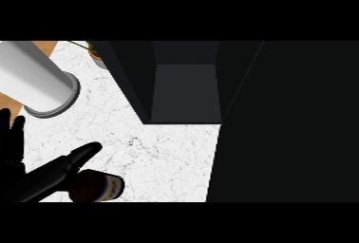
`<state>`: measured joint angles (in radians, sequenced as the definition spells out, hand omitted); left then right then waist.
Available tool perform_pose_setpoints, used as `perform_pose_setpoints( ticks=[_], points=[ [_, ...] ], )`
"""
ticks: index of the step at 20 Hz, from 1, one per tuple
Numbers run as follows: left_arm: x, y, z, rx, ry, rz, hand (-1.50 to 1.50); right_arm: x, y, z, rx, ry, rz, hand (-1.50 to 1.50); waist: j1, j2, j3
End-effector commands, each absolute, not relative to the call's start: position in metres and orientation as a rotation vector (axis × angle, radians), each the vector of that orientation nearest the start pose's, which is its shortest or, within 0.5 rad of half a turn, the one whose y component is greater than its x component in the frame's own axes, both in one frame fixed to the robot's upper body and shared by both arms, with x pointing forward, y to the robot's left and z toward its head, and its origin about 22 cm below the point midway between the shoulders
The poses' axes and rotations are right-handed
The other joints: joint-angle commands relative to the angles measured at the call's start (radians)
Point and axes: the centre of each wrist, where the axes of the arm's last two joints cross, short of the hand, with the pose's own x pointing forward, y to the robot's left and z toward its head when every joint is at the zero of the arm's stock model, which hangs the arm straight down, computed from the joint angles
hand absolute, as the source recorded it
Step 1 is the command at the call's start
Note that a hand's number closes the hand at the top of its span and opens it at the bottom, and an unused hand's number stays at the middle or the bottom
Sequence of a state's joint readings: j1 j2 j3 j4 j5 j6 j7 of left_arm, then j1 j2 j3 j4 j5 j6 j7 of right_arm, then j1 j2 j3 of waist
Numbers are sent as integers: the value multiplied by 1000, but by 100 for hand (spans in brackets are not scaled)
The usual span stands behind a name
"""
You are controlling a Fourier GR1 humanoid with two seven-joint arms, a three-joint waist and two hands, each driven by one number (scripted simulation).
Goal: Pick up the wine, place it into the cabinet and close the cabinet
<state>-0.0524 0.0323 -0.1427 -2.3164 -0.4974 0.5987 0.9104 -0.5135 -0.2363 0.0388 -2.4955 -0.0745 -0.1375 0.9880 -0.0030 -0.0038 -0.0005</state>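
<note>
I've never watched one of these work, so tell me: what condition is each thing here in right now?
Cabinet: open, inside looks bare.
Cabinet door: swung open, dark panel at the right.
Wine bottle: standing on the counter, outside the cabinet.
Right hand: not in view.
Left hand: open, resting at the left edge.
White cylinder: on the counter, untouched.

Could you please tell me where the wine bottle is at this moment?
In the head view, the wine bottle is at the lower left, over the white counter, beside a black hand and short of the open dark cabinet.
</note>
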Motion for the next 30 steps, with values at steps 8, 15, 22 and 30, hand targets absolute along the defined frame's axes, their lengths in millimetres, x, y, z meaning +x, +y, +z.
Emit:
perform_pose_setpoints(
  ticks=[8,15,22,30],
  points=[
    [157,205,115,437,-1456,544,-150,134,-203,278,182,-1986,280,-150,6,0,0],
    [153,205,79,422,-1441,541,-150,115,-208,287,195,-2003,289,-150,-1,-3,-1],
    [144,231,37,433,-1421,565,-150,120,-199,279,196,-1994,242,-150,4,-2,-1],
    [142,238,1,393,-1385,583,-150,135,-203,287,193,-2015,308,-150,4,1,0]
  ],
)
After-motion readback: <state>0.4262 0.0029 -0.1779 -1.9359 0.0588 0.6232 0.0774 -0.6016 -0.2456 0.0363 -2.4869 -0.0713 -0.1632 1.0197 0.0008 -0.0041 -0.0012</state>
